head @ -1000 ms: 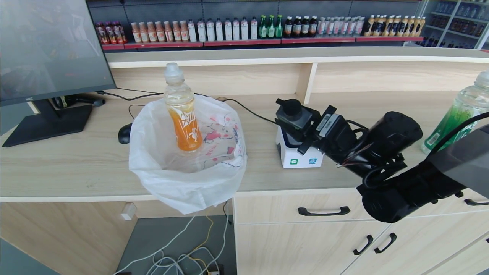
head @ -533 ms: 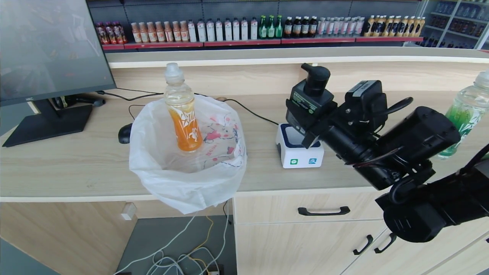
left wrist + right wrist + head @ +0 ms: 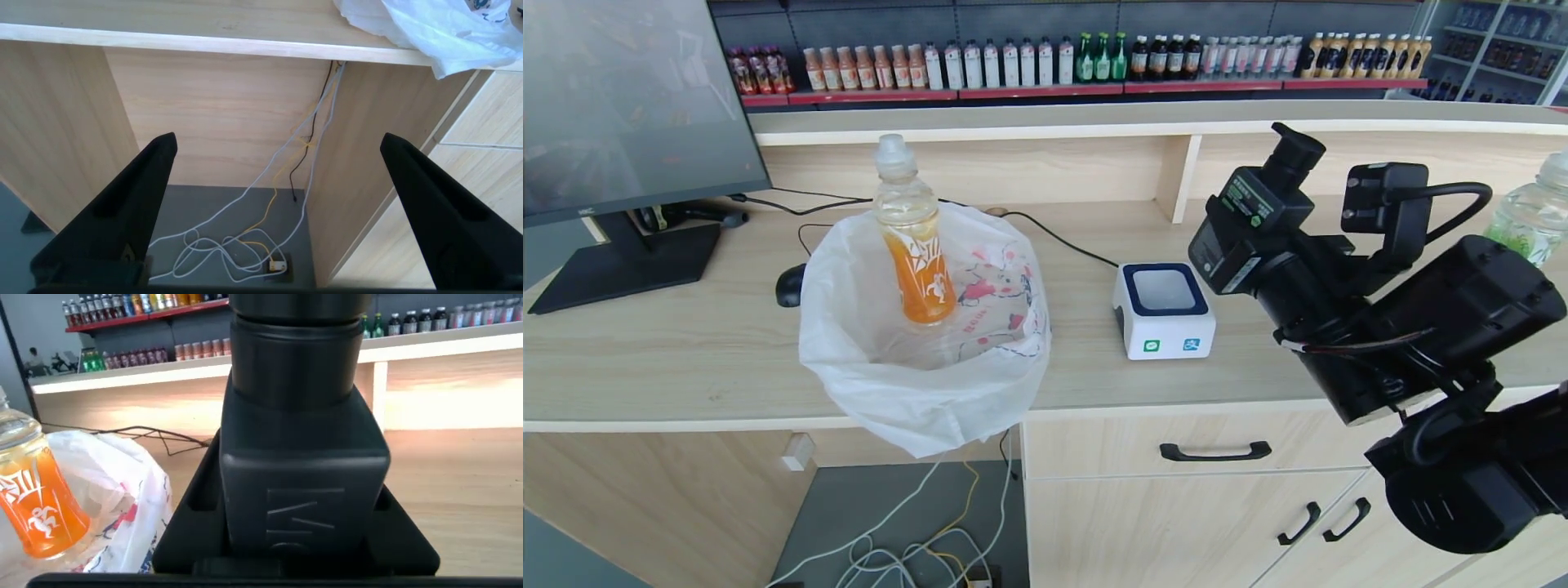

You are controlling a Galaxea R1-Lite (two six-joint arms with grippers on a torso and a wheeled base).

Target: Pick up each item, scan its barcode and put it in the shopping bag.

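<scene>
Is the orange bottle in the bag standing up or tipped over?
Standing upright: the orange bottle rises cap-up out of the shopping bag.

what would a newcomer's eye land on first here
The black bottle clamped in the right gripper stands out most, held up to the right of the white scanner on the counter. Next comes the orange drink bottle, upright in the white shopping bag at the counter's front edge.

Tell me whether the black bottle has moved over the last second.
Yes. The black bottle went up and rightward, off the white scanner.
</scene>
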